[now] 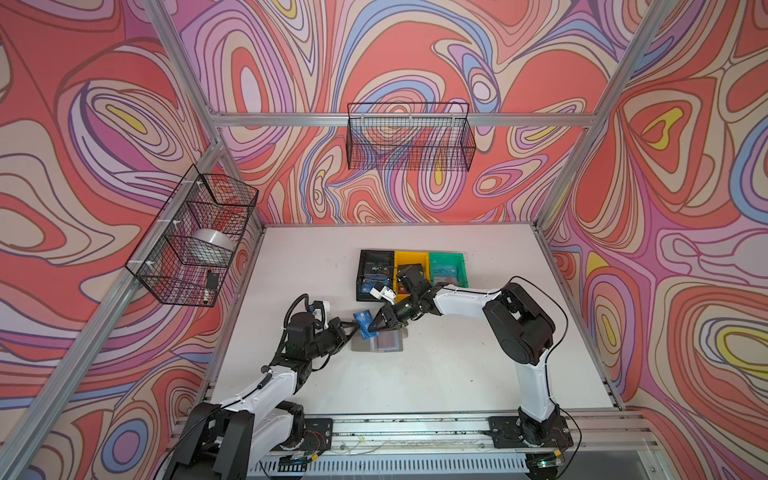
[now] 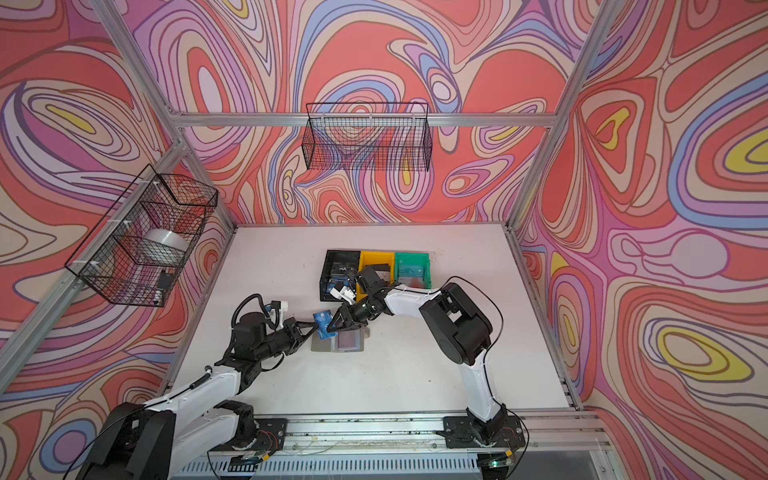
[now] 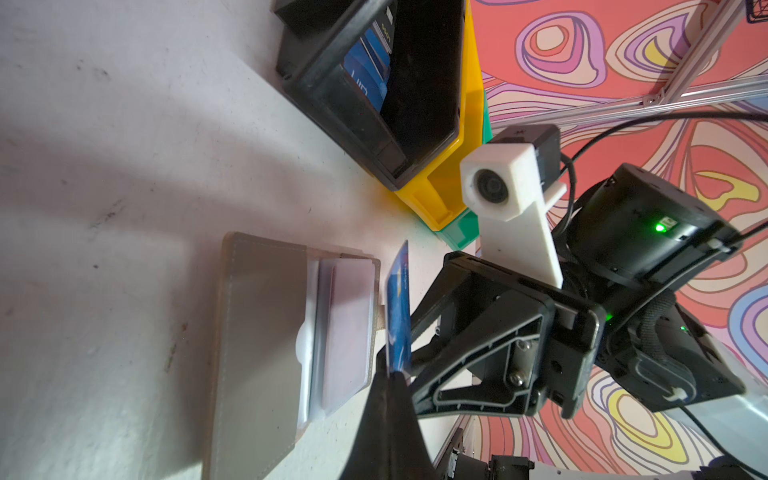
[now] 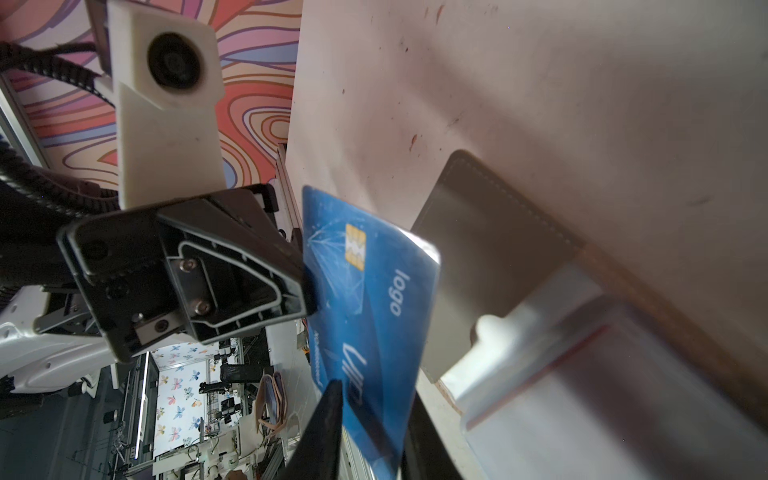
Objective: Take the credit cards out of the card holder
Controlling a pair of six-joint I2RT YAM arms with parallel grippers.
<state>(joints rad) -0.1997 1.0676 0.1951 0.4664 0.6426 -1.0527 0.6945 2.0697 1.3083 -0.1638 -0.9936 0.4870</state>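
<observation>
The left gripper (image 1: 354, 328) is clamped tight on one long edge of the blue card (image 1: 362, 323) and holds it on edge, clear of the table (image 1: 457, 365). Whether the card hangs over the open holder (image 1: 360, 345) or just beside it, I cannot tell. The right gripper (image 4: 374, 395) has a finger on either side of the card's other long edge, narrowly parted; whether they press it is unclear. The holder lies flat near the bins. Its sleeves (image 3: 349, 324) show a reddish card (image 1: 388, 341) only as a blur. The right arm (image 1: 457, 301) covers much of the yellow bin (image 1: 411, 259). The black bin (image 1: 376, 252) half hides its cards.
</observation>
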